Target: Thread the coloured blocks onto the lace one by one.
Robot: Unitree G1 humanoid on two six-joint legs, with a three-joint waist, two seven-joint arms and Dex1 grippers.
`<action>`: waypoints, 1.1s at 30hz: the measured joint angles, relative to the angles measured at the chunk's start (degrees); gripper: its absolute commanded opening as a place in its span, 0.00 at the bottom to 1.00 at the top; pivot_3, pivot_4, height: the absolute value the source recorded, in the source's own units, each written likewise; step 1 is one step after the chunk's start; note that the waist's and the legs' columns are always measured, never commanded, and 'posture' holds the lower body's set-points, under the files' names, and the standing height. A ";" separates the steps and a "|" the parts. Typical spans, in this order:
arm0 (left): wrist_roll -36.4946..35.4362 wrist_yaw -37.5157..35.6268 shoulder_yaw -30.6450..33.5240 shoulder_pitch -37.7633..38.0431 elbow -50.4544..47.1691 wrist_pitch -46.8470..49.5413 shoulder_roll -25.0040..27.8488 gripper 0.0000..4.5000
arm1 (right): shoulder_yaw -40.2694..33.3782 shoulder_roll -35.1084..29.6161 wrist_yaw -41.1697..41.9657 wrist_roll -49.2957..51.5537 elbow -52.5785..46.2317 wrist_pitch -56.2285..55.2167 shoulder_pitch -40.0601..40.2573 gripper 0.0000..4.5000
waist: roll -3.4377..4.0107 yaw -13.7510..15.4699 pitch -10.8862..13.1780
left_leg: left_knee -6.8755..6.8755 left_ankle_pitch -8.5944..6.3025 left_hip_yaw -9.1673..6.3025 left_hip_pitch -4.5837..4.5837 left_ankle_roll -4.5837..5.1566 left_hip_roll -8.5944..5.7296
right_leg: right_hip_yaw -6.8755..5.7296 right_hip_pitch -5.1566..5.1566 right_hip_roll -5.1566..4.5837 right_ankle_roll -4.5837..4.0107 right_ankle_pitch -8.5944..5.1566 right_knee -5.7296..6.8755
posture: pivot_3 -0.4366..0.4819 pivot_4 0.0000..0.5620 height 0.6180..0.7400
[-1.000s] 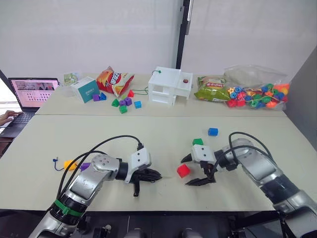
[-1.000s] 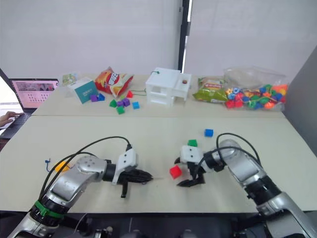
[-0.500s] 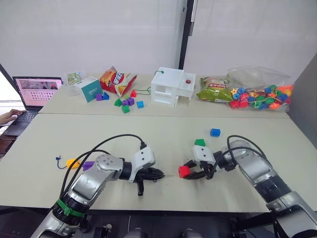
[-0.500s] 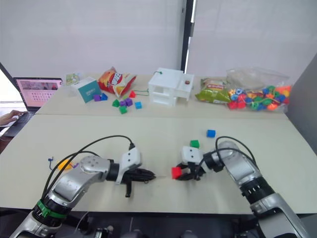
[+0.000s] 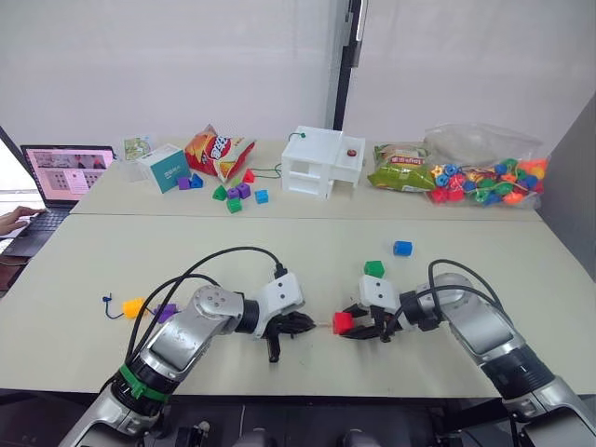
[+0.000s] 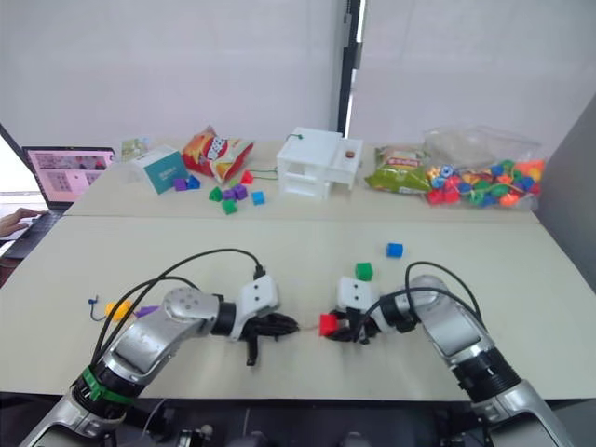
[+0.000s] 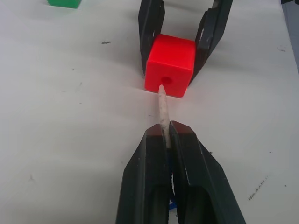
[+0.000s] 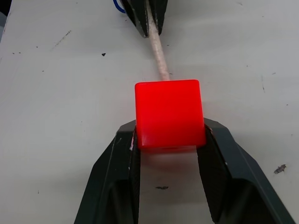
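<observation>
My right gripper [image 8: 169, 131] is shut on the red block [image 5: 343, 322], holding it just over the table in front of me. The left gripper [image 7: 164, 133] is shut on the lace's stiff pale tip [image 7: 163, 107]. That tip touches the hole in the red block's [image 7: 169, 64] near face. A bit of dark-blue lace [image 7: 170, 205] runs back between the left fingers. The green block [image 5: 373, 268] and the blue block [image 5: 401, 248] lie beyond the right gripper. The yellow-orange block [image 5: 134, 306] and the purple block [image 5: 166, 311] lie by my left arm.
On the far table stand a white toy house [image 5: 321, 163], a bag of multicoloured beads [image 5: 484, 177], snack bags [image 5: 219, 149], a teal box [image 5: 168, 168] and small blocks with triangles [image 5: 233, 194]. A laptop [image 5: 65, 171] with a person's hand [image 5: 14, 219] is at the far left.
The right gripper, open around the red block a second ago, has closed on it. The left gripper has moved right, bringing the lace tip to the block's hole.
</observation>
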 measured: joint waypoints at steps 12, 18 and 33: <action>1.06 -0.69 -1.15 -1.97 1.87 -0.01 -1.26 0.00 | -0.15 -0.04 -0.17 -0.51 -1.09 1.39 0.21 0.26 | 0.00 0.05 0.00 | 0.02 0.00 0.00 0.00 0.00 -0.01 | -0.01 0.02 0.00 0.00 0.00 0.00 | 0.48 0.27 1.00; 1.08 -1.64 -1.26 -2.29 2.40 -0.01 -1.31 0.00 | -0.25 -0.14 -0.26 -0.89 -1.73 2.09 0.34 0.26 | 0.00 0.07 0.00 | 0.04 0.00 0.00 0.00 0.00 -0.01 | -0.02 0.03 0.01 0.00 0.00 0.00 | 0.48 0.27 1.00; 0.62 -3.17 -1.18 -2.00 0.38 -0.01 0.75 0.00 | -0.07 0.20 -0.26 -1.01 -1.77 1.89 0.37 0.26 | 0.00 0.06 0.00 | 0.04 0.00 0.00 0.00 0.00 0.00 | -0.02 0.03 0.01 0.00 0.00 0.00 | 0.48 0.27 1.00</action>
